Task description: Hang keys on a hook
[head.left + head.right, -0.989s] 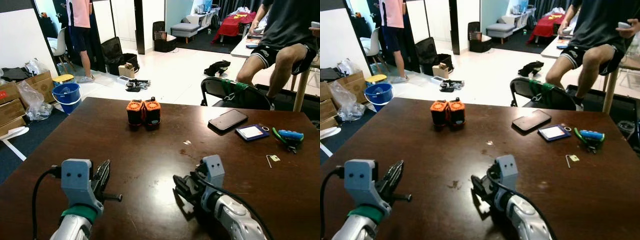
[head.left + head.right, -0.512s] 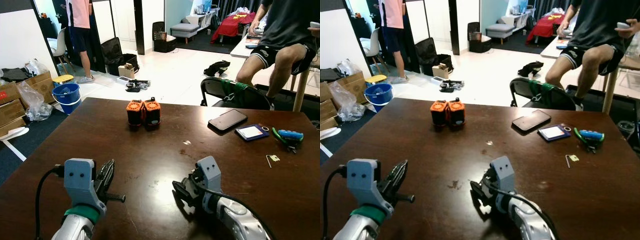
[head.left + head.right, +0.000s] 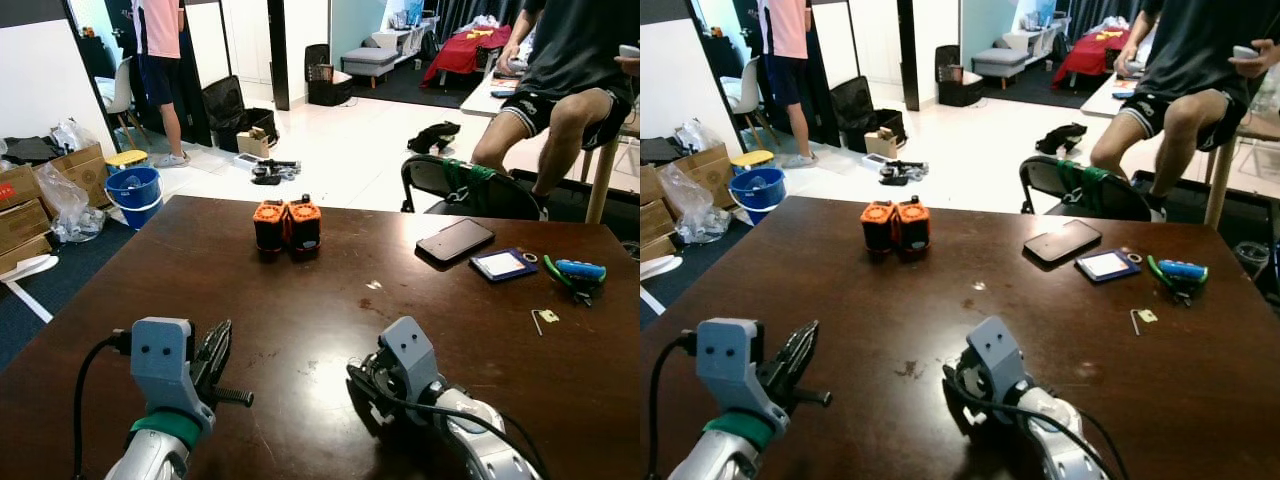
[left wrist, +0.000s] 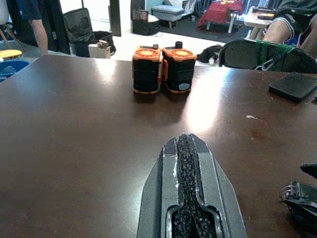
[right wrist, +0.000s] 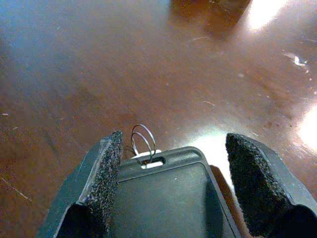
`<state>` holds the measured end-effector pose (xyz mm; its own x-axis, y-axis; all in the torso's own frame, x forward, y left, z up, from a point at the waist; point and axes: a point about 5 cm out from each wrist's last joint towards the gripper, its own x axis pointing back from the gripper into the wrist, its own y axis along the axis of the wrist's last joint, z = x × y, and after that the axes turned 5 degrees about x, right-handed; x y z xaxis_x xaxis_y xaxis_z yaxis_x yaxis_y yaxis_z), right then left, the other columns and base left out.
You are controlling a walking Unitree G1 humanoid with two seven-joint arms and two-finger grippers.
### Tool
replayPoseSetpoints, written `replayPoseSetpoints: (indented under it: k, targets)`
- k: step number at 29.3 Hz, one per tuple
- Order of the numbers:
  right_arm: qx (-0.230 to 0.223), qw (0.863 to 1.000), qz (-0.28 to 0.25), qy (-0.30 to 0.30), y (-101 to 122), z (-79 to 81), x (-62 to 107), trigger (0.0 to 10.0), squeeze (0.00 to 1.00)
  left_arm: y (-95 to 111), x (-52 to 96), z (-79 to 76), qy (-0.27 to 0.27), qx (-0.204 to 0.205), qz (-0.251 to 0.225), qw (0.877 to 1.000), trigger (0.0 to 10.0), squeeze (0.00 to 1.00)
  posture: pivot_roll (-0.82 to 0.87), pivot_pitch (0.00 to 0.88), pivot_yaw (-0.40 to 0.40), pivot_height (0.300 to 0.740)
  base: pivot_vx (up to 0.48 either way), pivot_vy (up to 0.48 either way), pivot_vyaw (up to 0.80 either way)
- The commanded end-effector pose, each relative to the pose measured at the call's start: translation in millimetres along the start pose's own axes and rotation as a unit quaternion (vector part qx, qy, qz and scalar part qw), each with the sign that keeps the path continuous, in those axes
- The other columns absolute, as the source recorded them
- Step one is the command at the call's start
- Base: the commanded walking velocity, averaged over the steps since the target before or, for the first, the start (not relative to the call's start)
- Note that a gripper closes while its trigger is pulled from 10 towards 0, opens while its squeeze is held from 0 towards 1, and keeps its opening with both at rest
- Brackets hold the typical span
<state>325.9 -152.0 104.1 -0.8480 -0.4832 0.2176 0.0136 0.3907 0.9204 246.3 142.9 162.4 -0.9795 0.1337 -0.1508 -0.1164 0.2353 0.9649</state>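
— While both arms sit low over the near edge of the surface (image 3: 300, 290), what do you see at the right gripper (image 5: 171, 173)?

— I see its fingers (image 5: 106, 173) spread apart, one on each side of a flat black key fob (image 5: 163, 196) that lies between them. A thin wire key ring (image 5: 142, 144) runs through the slot at the fob's end and sticks out past the fingertips, just above the brown wood. I cannot tell whether either pad touches the fob.

— And the left gripper (image 4: 188, 183)?

— Its fingers are pressed together with nothing between them. It hangs over the near left part of the surface and points toward the far edge.

— What else lies on the surface?

— Two orange-and-black battery packs (image 3: 287, 226) stand side by side near the left part of the far edge. Toward the far right corner I see a dark phone (image 3: 456, 240), and just beside it a blue-edged card (image 3: 505, 264). Closer to the right edge lies a blue-and-green tool (image 3: 577, 272), with a small tag (image 3: 546, 317) nearer to me.

— Anyone around?

— A person sits on a white table beyond the far right corner, and another stands across the room to the left, near a blue bucket (image 3: 133, 192) on the floor.
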Motion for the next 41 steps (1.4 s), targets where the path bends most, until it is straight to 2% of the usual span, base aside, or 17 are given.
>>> replayPoseSetpoints:
  k: [1, 4, 5, 6, 7, 8, 9, 13, 14, 15, 16, 34, 35, 37, 38, 40, 41]
  targets:
    - [-0.004, 1.000, 0.008, 0.008, -6.5, 6.2, 0.0, 10.0, 0.00, -4.0, 3.1, 2.3, 0.004, 0.005, 0.009, 1.000, 10.0, 0.00, -0.01, 0.011, 0.144, 0.740, 0.000, 0.000, 0.00]
    - [-0.003, 1.000, 0.007, 0.009, -7.0, 7.8, -0.4, 10.0, 0.00, -4.5, 3.4, 2.2, 0.004, 0.004, 0.010, 1.000, 10.0, 0.00, -0.01, 0.011, 0.144, 0.740, 0.000, 0.000, 0.00]
    - [-0.002, 1.000, 0.006, 0.011, -7.0, 9.1, -1.1, 9.5, 0.00, -4.5, 3.5, 2.2, 0.004, 0.002, 0.011, 1.000, 10.0, 0.00, 0.00, 0.018, 0.142, 0.740, 0.000, 0.000, 0.00]
    - [-0.002, 1.000, 0.006, 0.011, -7.0, 9.1, -1.1, 9.5, 0.00, -4.5, 3.5, 2.2, 0.004, 0.002, 0.011, 1.000, 10.0, 0.00, 0.00, 0.018, 0.142, 0.740, 0.000, 0.000, 0.00]
    - [0.001, 1.000, 0.004, 0.012, -7.2, 9.9, -2.0, 4.5, 0.00, -4.4, 3.4, 2.3, 0.004, 0.001, 0.011, 1.000, 10.0, 0.00, 0.00, 0.018, 0.143, 0.740, 0.000, 0.000, 0.00]
    - [0.001, 1.000, 0.004, 0.012, -7.2, 9.9, -2.0, 4.5, 0.00, -4.4, 3.4, 2.3, 0.004, 0.001, 0.011, 1.000, 10.0, 0.00, 0.00, 0.018, 0.143, 0.740, 0.000, 0.000, 0.00]
    - [0.003, 1.000, 0.003, 0.011, -7.3, 10.1, -2.6, 4.0, 0.00, -4.3, 3.3, 2.4, 0.004, 0.000, 0.012, 1.000, 10.0, 0.00, 0.00, 0.018, 0.143, 0.740, 0.000, 0.000, 0.00]
    - [0.006, 1.000, 0.003, 0.007, -7.8, 9.7, -3.6, 4.2, 0.00, -4.9, 2.5, 1.7, 0.001, -0.002, 0.016, 1.000, 10.0, 0.00, 0.00, 0.017, 0.145, 0.740, 0.000, 0.000, 0.00]
    - [0.008, 1.000, 0.005, 0.006, -7.9, 9.7, -4.0, 4.7, 0.00, -5.4, 2.1, 1.4, -0.001, -0.005, 0.018, 1.000, 10.0, 0.00, 0.00, 0.016, 0.147, 0.740, 0.000, 0.000, 0.00]
    - [0.008, 1.000, 0.005, 0.006, -7.9, 9.7, -4.0, 4.7, 0.00, -5.4, 2.1, 1.4, -0.001, -0.005, 0.018, 1.000, 10.0, 0.00, 0.00, 0.016, 0.147, 0.740, 0.000, 0.000, 0.00]
    - [0.011, 1.000, 0.006, 0.004, -7.9, 9.7, -4.4, 10.0, 0.00, -6.2, 1.8, 0.8, -0.002, -0.007, 0.021, 1.000, 10.0, 0.00, 0.00, 0.016, 0.147, 0.740, 0.000, 0.000, 0.00]
    - [0.015, 1.000, 0.005, -0.002, -0.8, 12.8, -16.4, 10.0, 0.00, -7.2, 1.0, 0.3, -0.005, -0.009, 0.026, 1.000, 10.0, 0.00, 0.00, 0.017, 0.148, 0.740, 0.000, 0.000, 0.00]
    - [0.014, 1.000, 0.005, 0.000, -0.3, 13.5, -17.2, 5.0, 0.00, -7.4, 1.4, 0.1, -0.006, -0.009, 0.027, 1.000, 10.0, 0.00, 0.01, 0.017, 0.147, 0.740, 0.000, 0.000, 0.00]
    - [0.015, 1.000, 0.004, 0.000, -0.3, 13.8, -17.6, 5.0, 0.00, -7.6, 1.6, -0.1, -0.006, -0.010, 0.027, 1.000, 10.0, 0.00, 0.01, 0.017, 0.147, 0.740, 0.000, 0.000, 0.00]
    - [0.015, 1.000, 0.005, 0.001, -0.8, 14.1, -17.8, 3.0, 0.00, -8.0, 1.8, -0.3, -0.006, -0.010, 0.028, 1.000, 10.0, 0.00, 0.01, 0.017, 0.147, 0.740, 0.000, 0.000, 0.00]
    - [0.015, 1.000, 0.005, 0.001, -0.8, 14.1, -17.8, 3.0, 0.00, -8.0, 1.8, -0.3, -0.006, -0.010, 0.028, 1.000, 10.0, 0.00, 0.01, 0.017, 0.147, 0.740, 0.000, 0.000, 0.00]
    - [0.015, 1.000, 0.006, 0.001, -1.3, 14.4, -17.9, 1.5, 0.00, -8.5, 1.9, -0.5, -0.007, -0.010, 0.030, 0.999, 10.0, 0.00, 0.01, 0.017, 0.147, 0.740, 0.000, 0.000, 0.00]
